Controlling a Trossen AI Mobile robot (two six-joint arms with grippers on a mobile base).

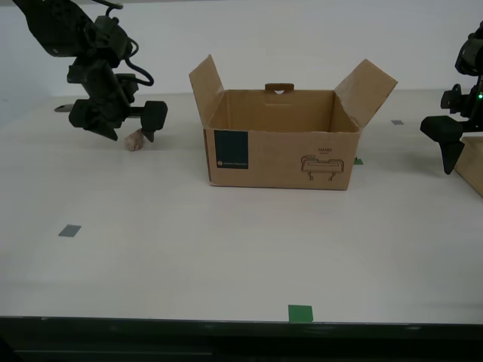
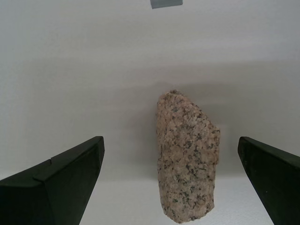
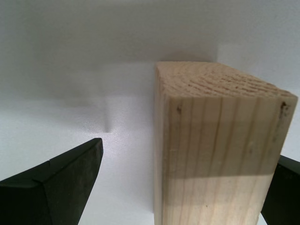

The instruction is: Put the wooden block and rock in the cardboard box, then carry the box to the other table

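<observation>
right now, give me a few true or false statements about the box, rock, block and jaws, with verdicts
1. The cardboard box has its flaps standing open. True.
2. The rock already lies inside the box. False: it sits on the table, outside the box, toward the exterior view's left.
3. My second gripper has its jaws spread on either side of the rock. True.
4. My first gripper is at the rock too. False: the wooden block stands between its jaws.
5. The box has no markings. False: it bears a dark teal label.
</observation>
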